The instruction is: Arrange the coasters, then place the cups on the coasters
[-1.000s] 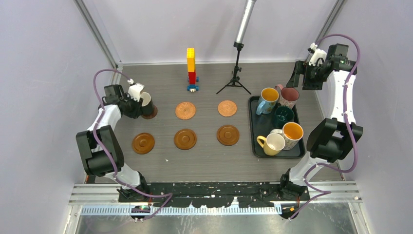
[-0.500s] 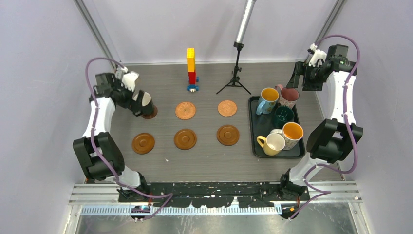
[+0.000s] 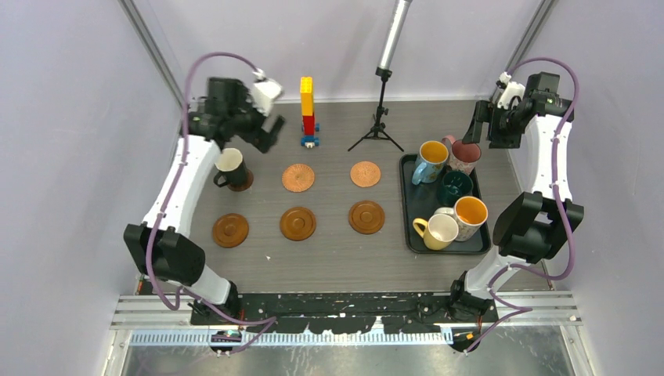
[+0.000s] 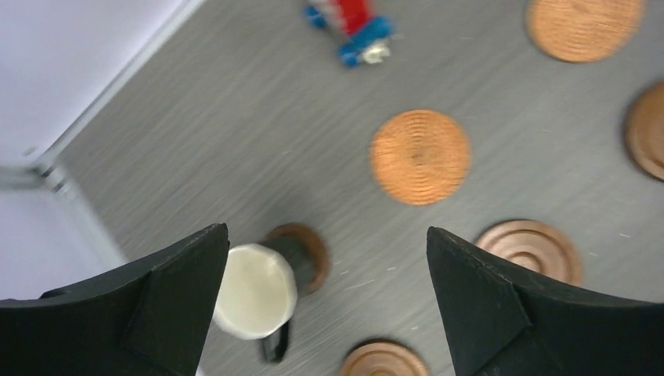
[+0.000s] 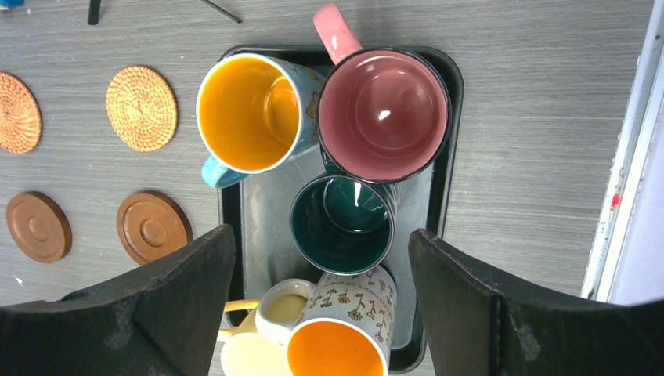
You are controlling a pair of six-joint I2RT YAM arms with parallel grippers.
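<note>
The black cup with a white inside stands on the back-left coaster. My left gripper hangs open high above it, holding nothing. Five bare coasters lie in two rows: woven ones behind, ringed ones in front. On the black tray stand the light blue, pink, dark green, patterned and cream cups. My right gripper is open above the tray, empty.
A tower of yellow, red and blue bricks and a small black tripod holding a metal pole stand at the back of the table. Walls close in on the left, right and rear.
My left gripper opened off the black cup, leaving it on the back-left coaster, then rose and swung back and right. The right arm stayed still.
</note>
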